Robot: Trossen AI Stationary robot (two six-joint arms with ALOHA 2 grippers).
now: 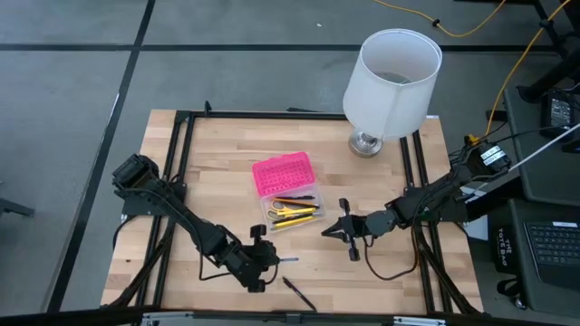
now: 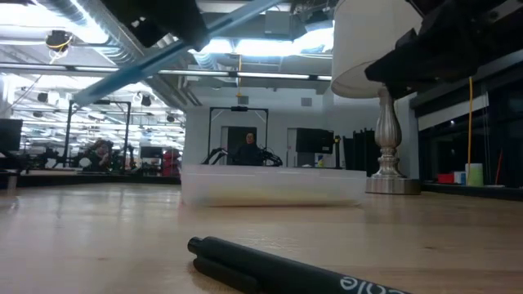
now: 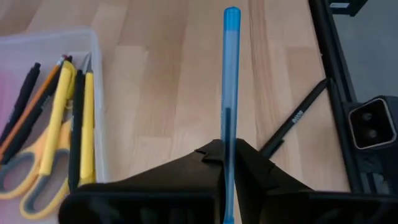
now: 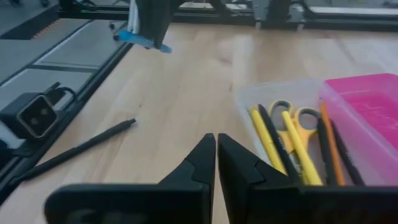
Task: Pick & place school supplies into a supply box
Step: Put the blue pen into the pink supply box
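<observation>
Left wrist view shows the left gripper (image 3: 228, 167) clamping a blue pen (image 3: 230, 93) near the supply box (image 3: 96, 74); carry it level above the clear base before releasing. Right gripper (image 4: 216, 163) waits closed, empty.

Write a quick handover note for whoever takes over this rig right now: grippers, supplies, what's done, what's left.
Left gripper: shut on the blue pen, held above the table near its front edge, beside the supply box.
Right gripper: shut, empty, waiting just right of the box.
Done: yellow-handled scissors, yellow pencils and several dark and orange pens lie in the clear base; pink lid is open behind it.
Left: put the blue pen in, then fetch the black pen lying on the table at the front edge.
</observation>
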